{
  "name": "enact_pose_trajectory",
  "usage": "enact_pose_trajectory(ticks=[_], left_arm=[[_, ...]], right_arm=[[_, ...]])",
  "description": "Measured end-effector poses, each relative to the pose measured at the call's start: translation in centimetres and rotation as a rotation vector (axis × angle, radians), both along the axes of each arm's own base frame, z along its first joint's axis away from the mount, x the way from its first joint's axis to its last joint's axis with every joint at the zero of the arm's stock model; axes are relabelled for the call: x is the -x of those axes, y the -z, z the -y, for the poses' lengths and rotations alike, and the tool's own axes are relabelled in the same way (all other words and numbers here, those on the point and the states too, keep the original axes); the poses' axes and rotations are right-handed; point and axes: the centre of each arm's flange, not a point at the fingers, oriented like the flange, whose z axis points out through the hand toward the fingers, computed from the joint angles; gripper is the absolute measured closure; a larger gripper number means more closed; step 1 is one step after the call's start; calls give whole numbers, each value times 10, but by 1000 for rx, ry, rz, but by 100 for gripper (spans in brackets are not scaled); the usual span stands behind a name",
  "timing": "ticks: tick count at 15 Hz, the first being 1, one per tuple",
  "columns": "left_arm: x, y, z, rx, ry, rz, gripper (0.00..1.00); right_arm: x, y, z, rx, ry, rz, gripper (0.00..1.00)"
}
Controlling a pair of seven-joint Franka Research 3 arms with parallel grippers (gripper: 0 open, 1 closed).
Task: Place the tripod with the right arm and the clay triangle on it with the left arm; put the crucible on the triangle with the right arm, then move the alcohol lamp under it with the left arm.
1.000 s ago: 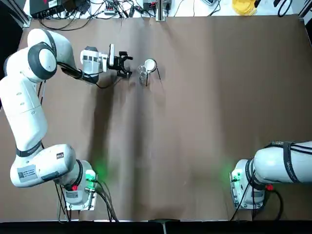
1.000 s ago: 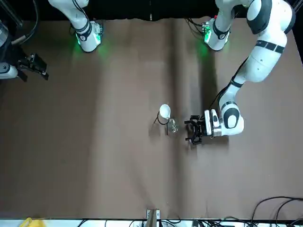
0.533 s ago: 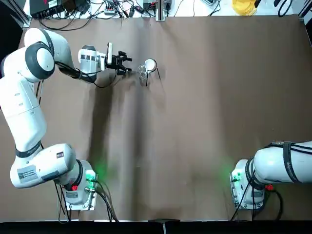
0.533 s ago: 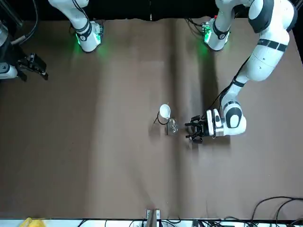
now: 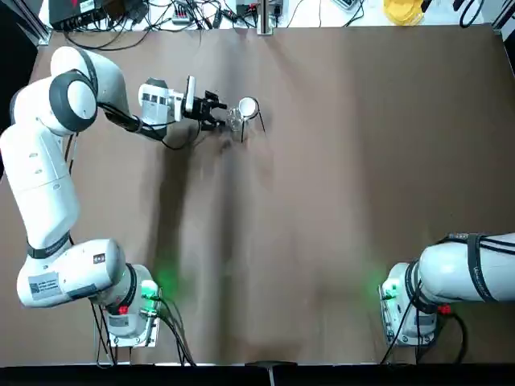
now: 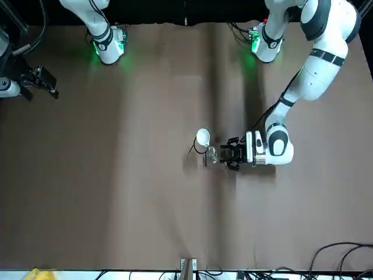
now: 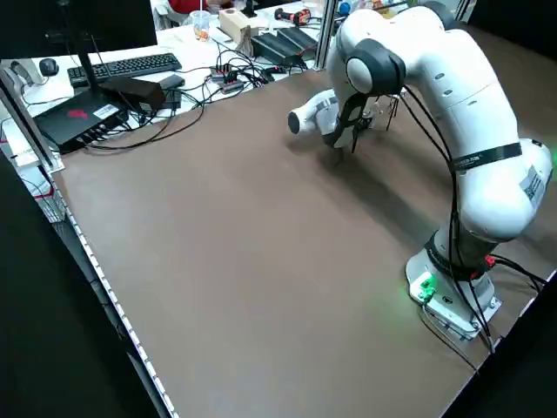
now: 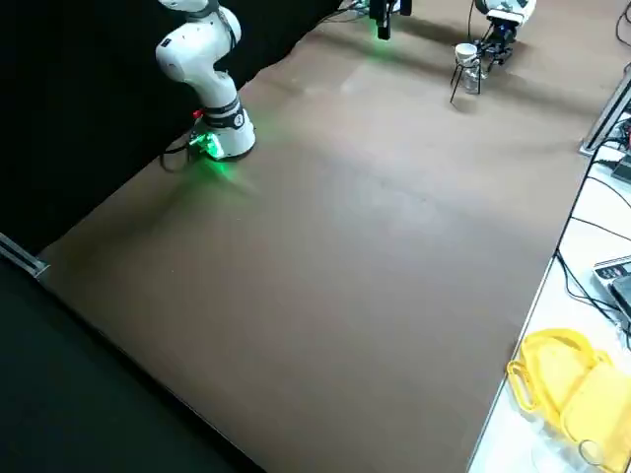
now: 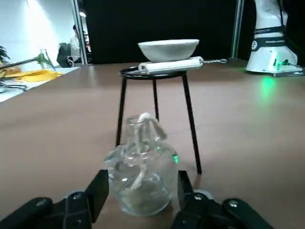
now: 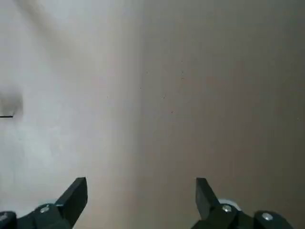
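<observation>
Lamp [image 9: 141,174] sits between released left jaws [image 9: 141,191] near the surface's [image 5: 338,201] middle, beside the tripod [image 9: 157,107]; right jaws [image 10: 141,193] released.

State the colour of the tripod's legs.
Black; the tripod shows best in the left wrist view.

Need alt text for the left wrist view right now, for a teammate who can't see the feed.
The left gripper has its open fingers on either side of the alcohol lamp, a clear glass vessel with a white wick, standing on the brown table. Just beyond it stands the tripod, carrying the clay triangle with the crucible on top.
</observation>
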Motion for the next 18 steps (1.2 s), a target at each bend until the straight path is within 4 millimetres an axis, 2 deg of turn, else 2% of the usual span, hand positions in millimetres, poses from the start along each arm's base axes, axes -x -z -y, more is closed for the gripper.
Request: enact_pose_trajectory(ticks=[7, 18], left_arm=[[6, 8, 11, 1, 12, -15, 33], [12, 10, 54, -3, -26, -35, 33]], right_arm=[[0, 0, 3, 1, 7, 1, 0], [0, 0, 6, 2, 13, 1, 0]])
